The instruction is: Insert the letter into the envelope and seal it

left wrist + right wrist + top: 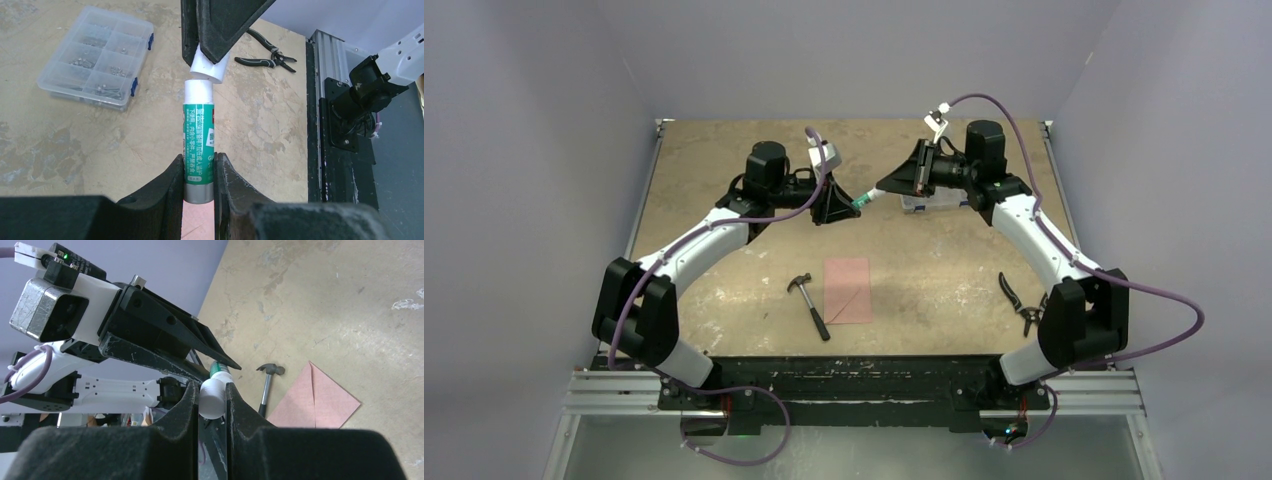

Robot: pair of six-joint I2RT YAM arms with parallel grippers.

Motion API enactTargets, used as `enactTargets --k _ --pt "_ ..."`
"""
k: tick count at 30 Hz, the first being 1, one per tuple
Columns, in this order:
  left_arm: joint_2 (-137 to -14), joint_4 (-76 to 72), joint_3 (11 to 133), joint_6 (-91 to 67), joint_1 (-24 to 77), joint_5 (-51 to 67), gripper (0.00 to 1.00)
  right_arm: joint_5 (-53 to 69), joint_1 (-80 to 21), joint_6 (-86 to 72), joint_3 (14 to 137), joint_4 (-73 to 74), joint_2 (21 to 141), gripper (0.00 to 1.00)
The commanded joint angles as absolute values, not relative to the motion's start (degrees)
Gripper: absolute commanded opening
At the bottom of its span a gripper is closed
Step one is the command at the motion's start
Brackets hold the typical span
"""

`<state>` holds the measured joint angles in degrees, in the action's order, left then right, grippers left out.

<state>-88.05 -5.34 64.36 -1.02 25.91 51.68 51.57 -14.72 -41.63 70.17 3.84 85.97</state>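
A single salmon-pink envelope (847,290) lies flat at the table's middle front, with a diagonal flap edge across it. It also shows in the right wrist view (320,400). No separate letter sheet is in view. Both grippers meet in mid-air above the back of the table. My left gripper (849,207) (198,160) is shut on the green body of a glue stick (199,145). My right gripper (882,190) (210,390) is shut on its white cap (212,399) (210,67). In the left wrist view the cap sits tilted, with a thin gap to the white neck.
A hammer (809,305) lies just left of the envelope. Black pliers (1021,303) lie at the front right. A clear compartment box of small parts (97,57) sits at the back right, under the right wrist (929,203).
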Motion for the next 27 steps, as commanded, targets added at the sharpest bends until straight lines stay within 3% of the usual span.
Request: enactTargets --k 1,10,22,27 --pt "-84.68 -10.01 64.01 -2.08 26.28 52.20 0.00 49.05 -15.03 -39.93 71.96 4.79 86.39 0.00" --pt "-83.66 -8.76 63.49 -0.37 26.28 50.11 0.00 47.46 -15.03 -40.02 73.03 4.79 86.30 0.00" --pt "-84.55 -10.92 64.90 -3.86 27.68 53.71 0.00 51.57 -16.22 -52.43 67.71 -10.49 84.79 0.00" --pt "-84.39 -13.09 65.15 -4.70 27.68 53.17 0.00 51.54 -16.61 -50.85 68.84 -7.78 85.06 0.00"
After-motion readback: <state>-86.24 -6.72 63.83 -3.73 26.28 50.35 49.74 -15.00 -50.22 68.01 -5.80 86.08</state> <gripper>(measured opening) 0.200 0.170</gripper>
